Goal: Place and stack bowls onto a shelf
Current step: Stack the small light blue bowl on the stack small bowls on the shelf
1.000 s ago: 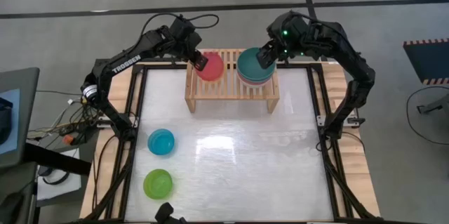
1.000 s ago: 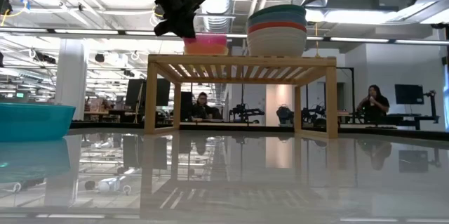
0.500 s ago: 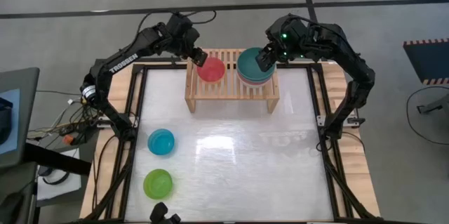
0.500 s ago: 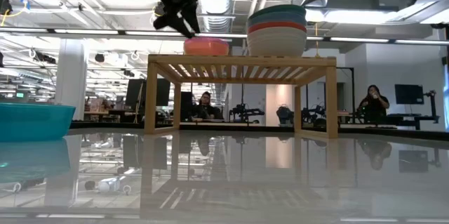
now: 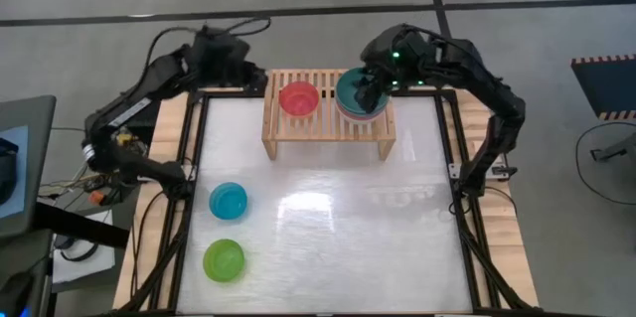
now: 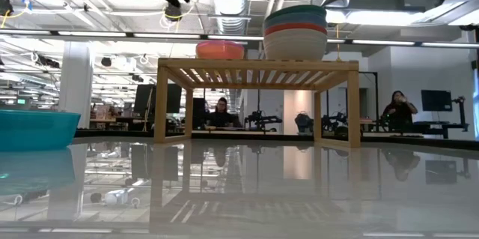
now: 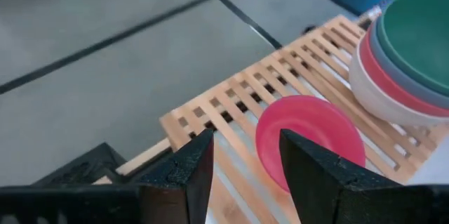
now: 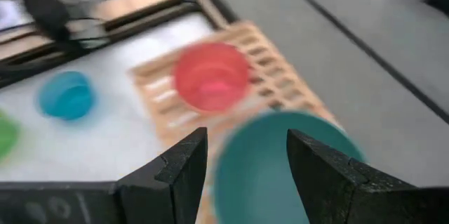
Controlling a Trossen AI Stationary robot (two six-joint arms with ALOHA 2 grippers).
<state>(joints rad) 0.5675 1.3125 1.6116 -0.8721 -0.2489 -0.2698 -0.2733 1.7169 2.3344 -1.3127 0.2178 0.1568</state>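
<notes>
- Shelf [image 5: 328,123] at table's 12 o'clock: pink bowl [image 5: 298,98] beside teal-topped stack [image 5: 360,96].
- Left gripper [image 7: 242,161]: fingers apart, empty, at shelf's 10 o'clock.
- Right gripper [image 8: 245,157]: fingers apart, above the stack.
- Cyan bowl [image 5: 228,200] and green bowl [image 5: 224,259]: table's 8 o'clock.

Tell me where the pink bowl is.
In the high view the pink bowl sits on the shelf, on its left half, beside the stack topped by the teal bowl.

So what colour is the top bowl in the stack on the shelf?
Teal: the top bowl shows best in the high view.
</notes>
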